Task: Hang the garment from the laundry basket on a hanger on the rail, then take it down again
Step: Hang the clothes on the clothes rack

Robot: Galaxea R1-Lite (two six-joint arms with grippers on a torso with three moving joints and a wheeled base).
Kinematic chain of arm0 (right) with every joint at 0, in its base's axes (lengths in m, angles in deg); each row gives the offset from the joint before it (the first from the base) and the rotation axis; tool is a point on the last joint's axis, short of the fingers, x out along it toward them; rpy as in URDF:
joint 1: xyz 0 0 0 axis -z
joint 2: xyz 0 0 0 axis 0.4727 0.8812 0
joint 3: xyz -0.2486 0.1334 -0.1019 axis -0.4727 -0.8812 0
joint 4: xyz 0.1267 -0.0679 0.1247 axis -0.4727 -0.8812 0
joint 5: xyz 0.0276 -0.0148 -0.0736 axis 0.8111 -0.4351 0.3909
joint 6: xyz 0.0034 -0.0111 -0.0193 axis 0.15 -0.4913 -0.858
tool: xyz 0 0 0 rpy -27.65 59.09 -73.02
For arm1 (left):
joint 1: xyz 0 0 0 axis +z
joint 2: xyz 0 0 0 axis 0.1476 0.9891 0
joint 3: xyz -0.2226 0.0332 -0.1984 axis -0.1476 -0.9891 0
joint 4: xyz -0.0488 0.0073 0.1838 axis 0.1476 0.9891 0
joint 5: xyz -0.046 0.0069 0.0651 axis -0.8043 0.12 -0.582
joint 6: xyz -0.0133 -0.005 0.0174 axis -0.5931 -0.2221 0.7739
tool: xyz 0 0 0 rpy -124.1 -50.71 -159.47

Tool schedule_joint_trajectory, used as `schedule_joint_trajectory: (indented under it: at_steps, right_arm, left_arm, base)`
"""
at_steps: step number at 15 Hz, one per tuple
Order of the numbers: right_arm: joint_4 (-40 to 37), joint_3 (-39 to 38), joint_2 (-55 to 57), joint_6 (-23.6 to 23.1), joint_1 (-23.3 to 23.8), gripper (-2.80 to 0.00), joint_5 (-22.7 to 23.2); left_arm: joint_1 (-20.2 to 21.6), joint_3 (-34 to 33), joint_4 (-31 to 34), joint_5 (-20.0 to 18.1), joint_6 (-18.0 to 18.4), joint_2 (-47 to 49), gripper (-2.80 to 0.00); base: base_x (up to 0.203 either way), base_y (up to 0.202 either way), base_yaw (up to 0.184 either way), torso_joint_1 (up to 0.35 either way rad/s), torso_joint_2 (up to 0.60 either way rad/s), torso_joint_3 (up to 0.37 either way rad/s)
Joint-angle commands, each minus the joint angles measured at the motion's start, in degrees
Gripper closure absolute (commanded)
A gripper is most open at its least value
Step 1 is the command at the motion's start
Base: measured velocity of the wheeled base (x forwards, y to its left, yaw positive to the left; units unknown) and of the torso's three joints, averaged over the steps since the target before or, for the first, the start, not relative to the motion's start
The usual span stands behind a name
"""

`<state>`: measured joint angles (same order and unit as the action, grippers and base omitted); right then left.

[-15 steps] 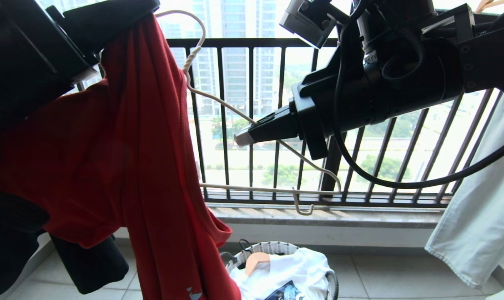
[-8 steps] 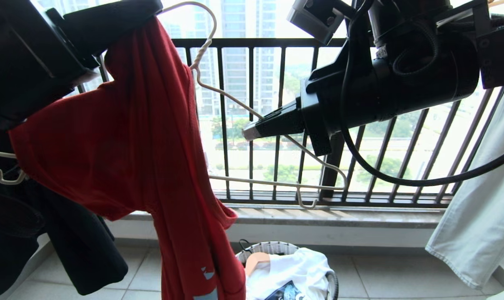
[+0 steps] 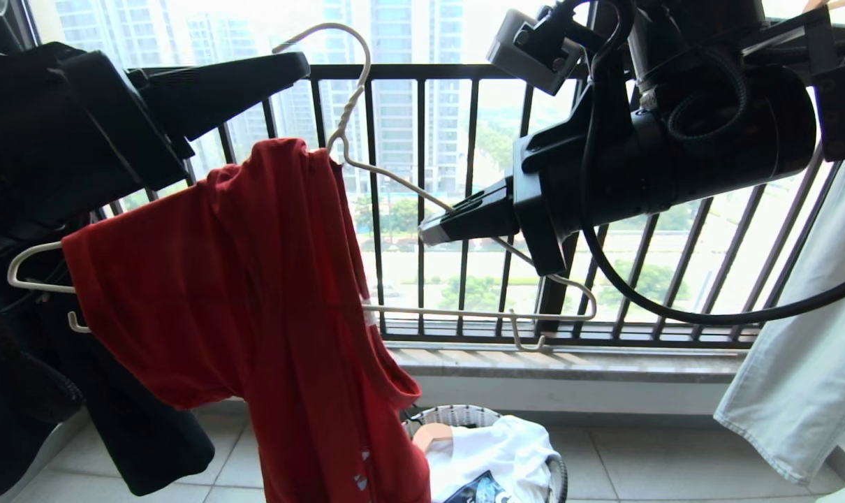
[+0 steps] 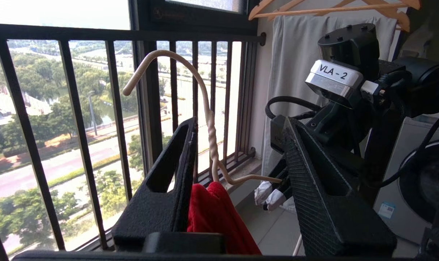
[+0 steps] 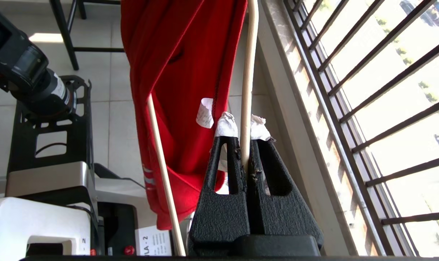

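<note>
The right gripper [image 5: 245, 145] reached leftward, pinching the hanger's [image 3: 422, 199] sloping wire. The left gripper [image 4: 237, 170] stood spread above the shirt [image 3: 255, 300], which draped over the hanger's left half before the railing [image 3: 422, 209], above the basket [image 3: 457, 417].

Left gripper [image 4: 237, 159] raised at the upper left, arm reaching up and forward, jaws parted and gripping nothing; right gripper [image 5: 244, 139] extended from the upper right, pointing leftward and slightly down, jaws pressed together on the sloping wire of the hanger [image 3: 394, 187].
</note>
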<state>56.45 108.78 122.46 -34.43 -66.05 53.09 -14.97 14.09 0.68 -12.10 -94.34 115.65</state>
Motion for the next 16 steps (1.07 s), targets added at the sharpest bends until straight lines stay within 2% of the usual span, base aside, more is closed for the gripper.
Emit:
schedule_joint_trajectory:
  at_steps: [1, 4, 6, 9, 10, 11, 13, 16]
  right_arm:
    - [2.08, -1.9, -0.75, -0.16, 0.04, 0.0, 0.22]
    - [8.81, -7.24, -1.71, 0.11, 0.44, 0.0, 0.21]
    - [13.98, -10.62, -2.54, 0.63, 2.67, 0.0, 0.06]
    - [14.67, -11.39, -3.6, 2.33, 6.73, 0.0, 0.25]
    - [14.67, -11.4, -3.9, 2.3, 7.16, 0.0, 0.22]
    - [14.67, -11.4, -3.9, 2.3, 7.25, 0.0, 0.13]
    - [14.67, -11.4, -3.9, 2.13, 7.34, 0.0, -0.05]
    - [14.68, -11.43, -4.76, 2.04, 7.34, 0.0, -0.31]
  left_arm:
    - [-0.01, 0.32, 2.05, -0.16, 2.4, 0.16, -2.8]
    - [-0.1, 0.41, 2.56, -0.16, 2.73, 0.19, -2.8]
    - [-0.1, 0.36, 2.64, -0.16, 2.73, -0.75, -2.8]
    - [-0.19, 0.33, 2.58, -0.16, 2.68, -1.35, -2.8]
    - [-0.19, 0.11, 2.47, -0.16, 2.72, -1.65, -1.8]
    - [-0.19, -0.01, 2.41, -0.16, 2.73, -1.76, 0.0]
    - [-0.19, 0.09, 3.34, -0.16, 2.6, -2.54, 0.0]
    - [-0.16, 0.9, 10.37, -0.16, 2.63, -5.42, 0.0]
  base:
    - [0.0, 0.0, 0.0, 0.0, 0.0, 0.0]
    - [0.0, 0.0, 0.0, 0.0, 0.0, 0.0]
    - [0.0, 0.0, 0.0, 0.0, 0.0, 0.0]
    - [0.0, 0.0, 0.0, 0.0, 0.0, 0.0]
    - [0.0, 0.0, 0.0, 0.0, 0.0, 0.0]
    - [0.0, 0.0, 0.0, 0.0, 0.0, 0.0]
    - [0.0, 0.0, 0.0, 0.0, 0.0, 0.0]
    - [0.0, 0.0, 0.0, 0.0, 0.0, 0.0]
